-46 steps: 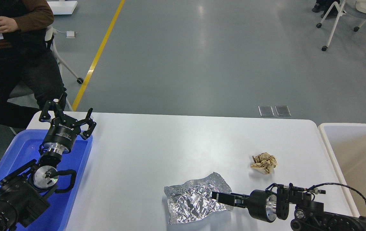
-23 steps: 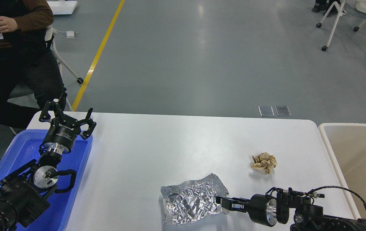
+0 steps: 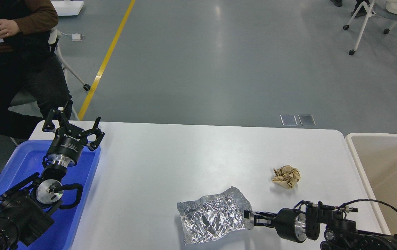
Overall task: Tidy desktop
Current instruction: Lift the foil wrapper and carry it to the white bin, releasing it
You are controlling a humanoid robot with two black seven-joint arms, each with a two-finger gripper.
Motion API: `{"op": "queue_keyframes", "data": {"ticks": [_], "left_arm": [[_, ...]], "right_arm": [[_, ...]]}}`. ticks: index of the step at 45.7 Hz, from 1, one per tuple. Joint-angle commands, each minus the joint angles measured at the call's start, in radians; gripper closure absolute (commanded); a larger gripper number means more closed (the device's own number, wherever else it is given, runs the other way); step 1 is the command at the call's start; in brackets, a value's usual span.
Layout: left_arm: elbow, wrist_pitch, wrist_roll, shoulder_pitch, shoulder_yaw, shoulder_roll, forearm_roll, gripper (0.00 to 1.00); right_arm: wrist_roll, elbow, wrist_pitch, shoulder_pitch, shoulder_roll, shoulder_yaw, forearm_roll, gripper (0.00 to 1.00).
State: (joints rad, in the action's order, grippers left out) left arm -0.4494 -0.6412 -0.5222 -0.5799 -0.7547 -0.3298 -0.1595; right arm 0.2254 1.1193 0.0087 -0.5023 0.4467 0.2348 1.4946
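The white desktop (image 3: 184, 156) fills the middle of the head view. A crumpled sheet of silver foil (image 3: 212, 217) lies near its front edge. A crumpled brown paper ball (image 3: 286, 176) lies to the right of it, further back. My right gripper (image 3: 249, 219) comes in low from the right, and its fingers are closed on the foil's right edge. My left gripper (image 3: 73, 126) is open and empty, held above the far end of the blue tray (image 3: 24, 163) at the desktop's left side.
A beige bin with a white rim (image 3: 386, 166) stands against the desktop's right edge. A seated person (image 3: 14, 52) holding a coloured cube is behind the far left corner. A wheeled chair (image 3: 379, 27) stands far back right.
My right gripper has drawn back to the right along the front edge. The foil first slid a little left, then came back right with the gripper. The left arm has not moved.
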Motion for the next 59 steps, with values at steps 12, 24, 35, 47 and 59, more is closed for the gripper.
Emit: {"op": "queue_keyframes", "data": {"ticks": [12, 24, 35, 47, 59], "left_arm": [[0.0, 0.0, -0.001, 0.0, 0.0, 0.0, 0.0, 0.0], [0.0, 0.0, 0.001, 0.0, 0.0, 0.0, 0.0, 0.0], [0.0, -0.002, 0.001, 0.0, 0.0, 0.0, 0.002, 0.0], [0.0, -0.002, 0.001, 0.0, 0.0, 0.0, 0.0, 0.0], [0.0, -0.003, 0.001, 0.0, 0.0, 0.0, 0.002, 0.0]], "right_arm": [[0.042, 0.278, 0.022, -0.019, 0.245, 0.012, -0.117, 1.0], [0.042, 0.465, 0.066, -0.074, 0.467, 0.026, -0.163, 1.0], [0.042, 0.554, 0.12, -0.159, 0.602, 0.026, -0.231, 1.0], [0.042, 0.597, 0.246, -0.298, 0.78, 0.037, -0.364, 1.0], [0.029, 0.525, 0.318, -0.39, 0.856, 0.069, -0.548, 1.0]]}}
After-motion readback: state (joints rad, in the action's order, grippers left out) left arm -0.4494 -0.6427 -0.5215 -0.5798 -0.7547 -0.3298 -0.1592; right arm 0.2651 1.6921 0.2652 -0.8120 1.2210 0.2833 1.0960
